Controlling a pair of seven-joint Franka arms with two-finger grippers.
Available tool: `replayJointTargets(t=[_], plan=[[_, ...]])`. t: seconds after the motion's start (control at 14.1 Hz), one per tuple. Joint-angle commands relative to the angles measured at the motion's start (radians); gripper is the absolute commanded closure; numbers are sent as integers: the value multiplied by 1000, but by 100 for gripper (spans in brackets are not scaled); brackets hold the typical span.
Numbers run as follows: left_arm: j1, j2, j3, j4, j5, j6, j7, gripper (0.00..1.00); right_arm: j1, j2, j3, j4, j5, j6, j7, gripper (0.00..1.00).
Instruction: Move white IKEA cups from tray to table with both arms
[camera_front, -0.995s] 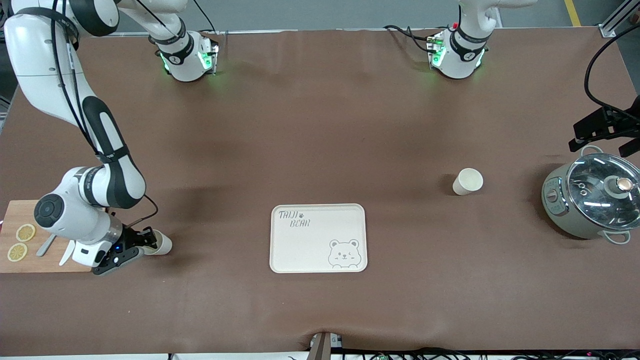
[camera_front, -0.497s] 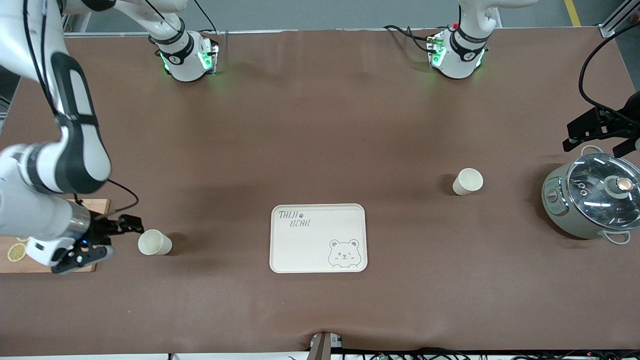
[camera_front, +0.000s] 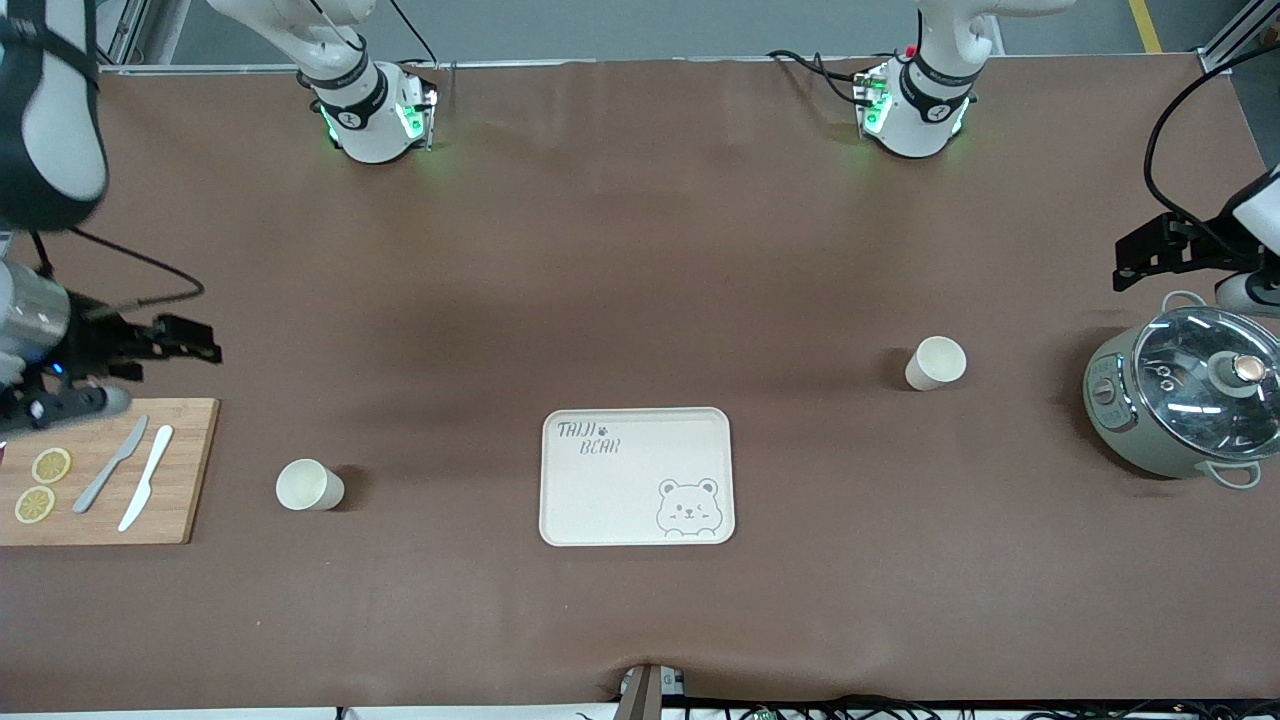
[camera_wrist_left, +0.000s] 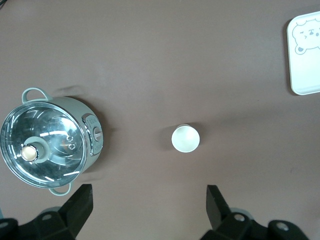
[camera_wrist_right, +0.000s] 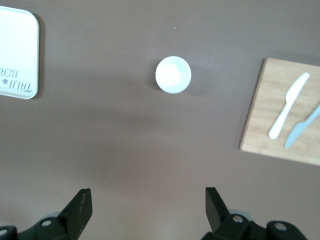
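Two cream-white cups stand upright on the brown table. One cup is toward the right arm's end, between the cutting board and the tray; it also shows in the right wrist view. The other cup is toward the left arm's end, beside the pot; it also shows in the left wrist view. My right gripper is open and empty, up in the air over the table by the cutting board. My left gripper is open and empty, up over the table by the pot.
A bear-printed tray lies empty in the middle, nearer the front camera. A grey-green pot with a glass lid stands at the left arm's end. A wooden cutting board with lemon slices and two knives lies at the right arm's end.
My right gripper let go of the cup near the cutting board, drew back from it and rose. That cup stays upright. My left gripper shifted slightly by the pot.
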Motion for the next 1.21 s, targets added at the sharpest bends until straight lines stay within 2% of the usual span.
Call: replayJointTargets(t=[0.0, 0.14, 0.36, 0.57, 1.14], plan=[[-1, -4, -4, 0, 24, -13, 20, 0, -23, -193, -3, -190, -8, 21, 20, 0], [-2, -4, -4, 0, 23, -11, 20, 0, -31, -268, -3, -242, -15, 23, 23, 0], [-2, 1, -4, 2, 23, -11, 21, 0, -40, -333, -2, -273, -17, 9, 115, 0], [-2, 2, -4, 2, 23, -11, 21, 0, -42, -393, -2, -325, -17, 18, 114, 0], [-4, 12, -4, 3, 20, -10, 15, 0, -42, -405, 0, -278, -35, -23, 106, 0]])
